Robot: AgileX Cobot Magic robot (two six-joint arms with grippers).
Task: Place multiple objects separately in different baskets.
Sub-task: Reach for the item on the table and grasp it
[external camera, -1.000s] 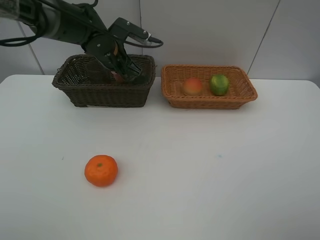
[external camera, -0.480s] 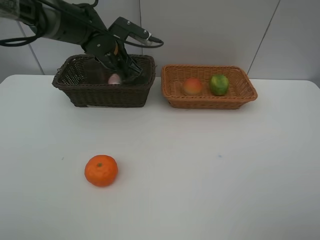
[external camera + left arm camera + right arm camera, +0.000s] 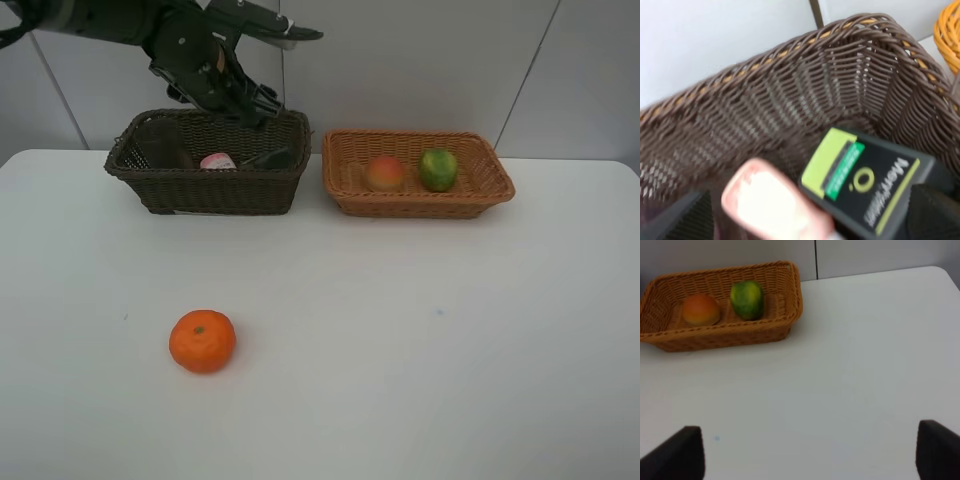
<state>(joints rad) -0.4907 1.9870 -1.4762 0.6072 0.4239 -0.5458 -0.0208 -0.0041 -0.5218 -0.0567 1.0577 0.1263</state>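
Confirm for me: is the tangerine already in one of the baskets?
No, the tangerine sits on the white table, well in front of the dark basket and the tan basket.

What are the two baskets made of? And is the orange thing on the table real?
The dark brown basket and the light orange-tan basket both look like woven wicker, matte: you can see strands crossing along their walls and braided rims. The tangerine has dimpled, slightly shiny peel; real fruit or a plastic copy, the pictures cannot tell.
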